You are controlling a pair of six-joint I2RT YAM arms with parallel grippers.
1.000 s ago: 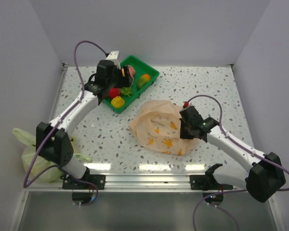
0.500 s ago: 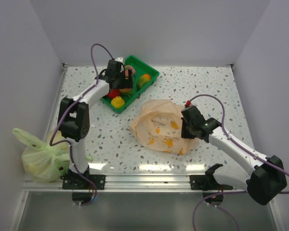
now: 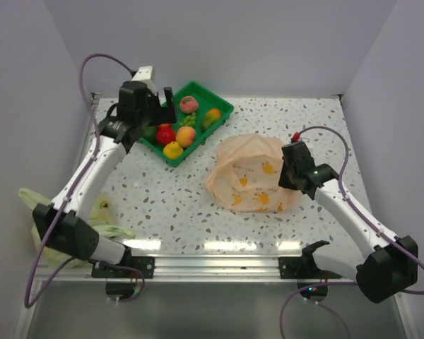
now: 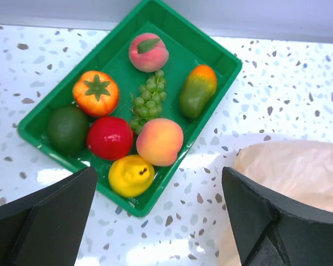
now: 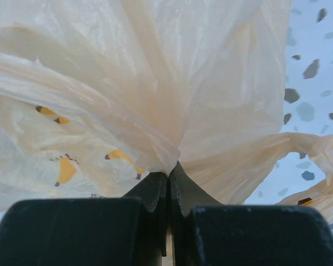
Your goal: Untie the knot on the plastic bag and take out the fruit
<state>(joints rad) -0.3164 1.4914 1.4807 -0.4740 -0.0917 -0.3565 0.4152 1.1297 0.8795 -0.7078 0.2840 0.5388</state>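
Your thin, translucent pale orange plastic bag (image 3: 251, 176) is held up, puffed open, over the speckled worktop (image 3: 162, 198), right of centre. Its long axis runs left to right, and its gathered end points right, into the right claw (image 5: 168, 172), which is pinched tight on the bunched film. The left claw (image 4: 158, 185) stands wide and holds nothing, above the near edge of the green plastic tray (image 4: 177, 61) at the far left. The tray holds eight fruit, one of each:

- a pink peach with a leaf (image 4: 148, 51)
- an orange tomato-like piece (image 4: 95, 93)
- a green grape bunch (image 4: 147, 102)
- an orange-green mango (image 4: 197, 91)
- a dark green piece (image 4: 68, 129)
- a red one (image 4: 110, 137)
- a plain peach (image 4: 159, 141)
- a yellow one (image 4: 131, 175)

One yellow-green bag (image 3: 60, 229) sits at the near left edge.
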